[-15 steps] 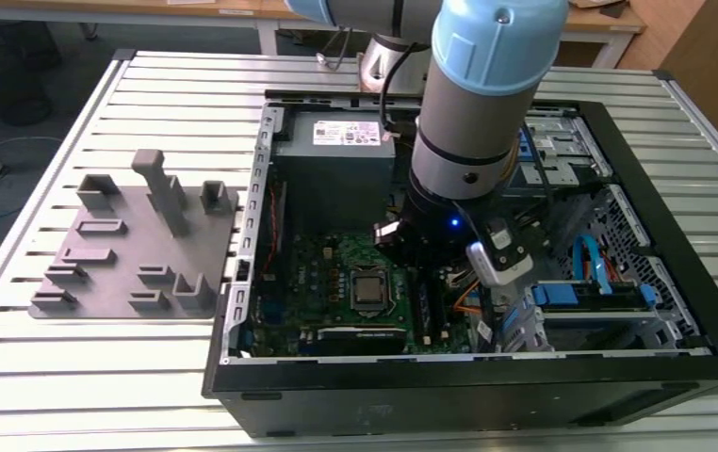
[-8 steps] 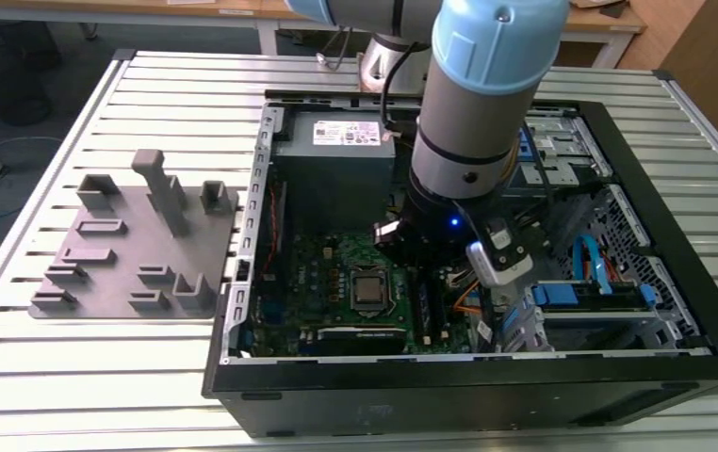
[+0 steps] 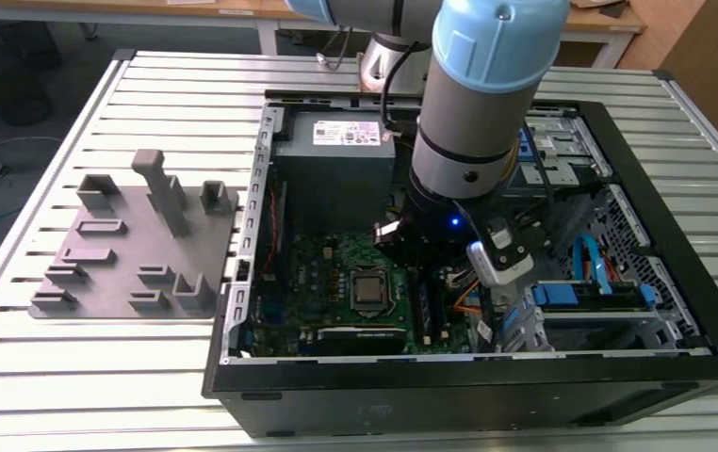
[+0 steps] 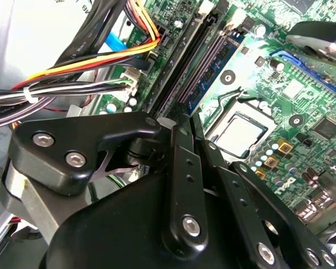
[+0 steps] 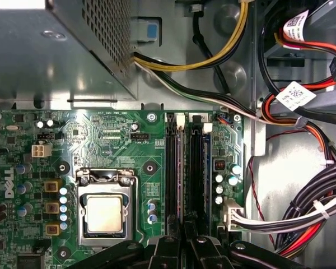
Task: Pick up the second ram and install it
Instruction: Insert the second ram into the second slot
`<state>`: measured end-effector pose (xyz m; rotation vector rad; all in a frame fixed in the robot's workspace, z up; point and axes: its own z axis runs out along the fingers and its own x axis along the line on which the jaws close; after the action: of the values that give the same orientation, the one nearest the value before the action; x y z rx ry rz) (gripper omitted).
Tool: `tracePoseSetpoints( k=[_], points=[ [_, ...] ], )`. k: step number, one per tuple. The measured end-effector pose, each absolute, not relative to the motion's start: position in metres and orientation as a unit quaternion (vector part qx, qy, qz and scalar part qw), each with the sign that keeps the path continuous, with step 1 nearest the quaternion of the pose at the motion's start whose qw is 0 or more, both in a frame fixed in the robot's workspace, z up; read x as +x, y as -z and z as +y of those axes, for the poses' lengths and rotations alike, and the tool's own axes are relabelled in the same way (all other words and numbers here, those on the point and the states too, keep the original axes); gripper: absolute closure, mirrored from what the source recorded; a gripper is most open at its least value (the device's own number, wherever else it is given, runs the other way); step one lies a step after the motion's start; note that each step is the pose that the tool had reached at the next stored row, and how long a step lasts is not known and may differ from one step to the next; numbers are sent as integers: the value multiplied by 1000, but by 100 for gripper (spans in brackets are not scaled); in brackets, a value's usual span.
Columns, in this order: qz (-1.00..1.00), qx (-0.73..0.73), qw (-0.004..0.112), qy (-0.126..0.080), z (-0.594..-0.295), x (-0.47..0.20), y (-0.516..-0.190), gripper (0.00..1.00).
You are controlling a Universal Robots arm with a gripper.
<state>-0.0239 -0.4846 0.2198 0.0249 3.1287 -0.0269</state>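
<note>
Hand (image 5: 185, 228) is narrow: fingers (image 4: 182, 168) drawn almost together, low over the motherboard (image 5: 73, 140) inside the case (image 3: 460, 377). Can't tell whether they pinch anything or just bear down.

Ram (image 5: 182, 168) is directly ahead of the fingertips in both wrist views. It stands on edge in the slot line, a thin dark strip running straight away from the hand toward the white latch (image 5: 181, 119) at its far end. The long axis lines up with the gap between the fingers and, judging from the exterior view, runs near to far in the case. My read: the stick is in or on its slot with the hand around its middle. Whether it is fully seated I can't tell.

Other stick (image 5: 204, 168) sits parallel in the next slot, just beside, on the side away from the CPU (image 5: 105, 214). The CPU is on the exterior view's left of both slots.

Further out: the cables (image 5: 302, 218) bunch near the slots on the non-CPU side, apart from the fingers. The PSU (image 5: 45, 50) is at the far end of the board. The arm (image 3: 472, 122) drops into the case from above. The grey fixture (image 3: 133, 245) sits on the desk (image 3: 83, 395) at the exterior view's left, well apart, and I see no sticks on it.
</note>
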Motion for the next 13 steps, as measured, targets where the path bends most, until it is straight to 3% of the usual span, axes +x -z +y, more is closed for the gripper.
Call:
tracePoseSetpoints(
  k=[13],
  points=[
    [1000,12,6,9,-484,-23,-219,86]
  ],
)
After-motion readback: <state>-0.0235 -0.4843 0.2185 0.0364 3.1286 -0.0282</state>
